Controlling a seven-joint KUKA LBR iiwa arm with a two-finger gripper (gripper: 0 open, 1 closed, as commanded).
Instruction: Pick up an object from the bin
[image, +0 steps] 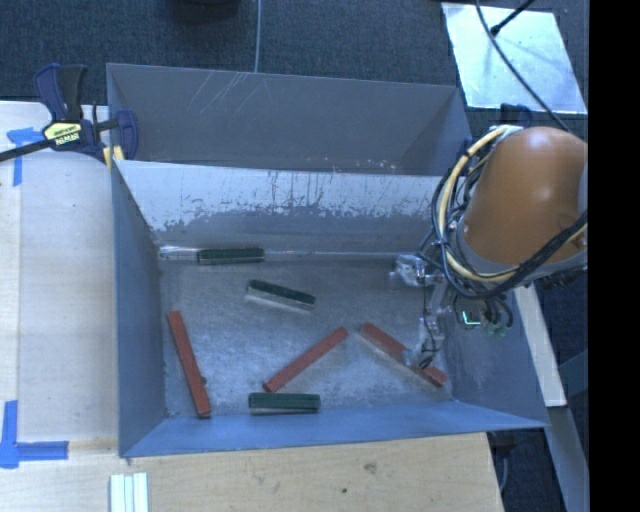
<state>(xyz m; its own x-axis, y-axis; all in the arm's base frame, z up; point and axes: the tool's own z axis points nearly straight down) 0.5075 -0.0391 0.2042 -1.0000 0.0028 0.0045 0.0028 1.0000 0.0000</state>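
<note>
We see the gripper (432, 350) low at the right side of the bin (300, 130), at the right end of a red stick (385, 342) that is not yet lifted, and we cannot tell how far it is open.

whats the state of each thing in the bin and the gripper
dark green flat bar by the far wall: lying flat
dark green bar with a pale edge: lying loose, mid-floor
long red-brown stick, left: flat along the left wall
red-brown stick, middle: lying slantwise, free
red-brown stick, right: flat, under the gripper
dark green bar by the near wall: lying flat
gripper: low over that stick, grasp unclear
</note>
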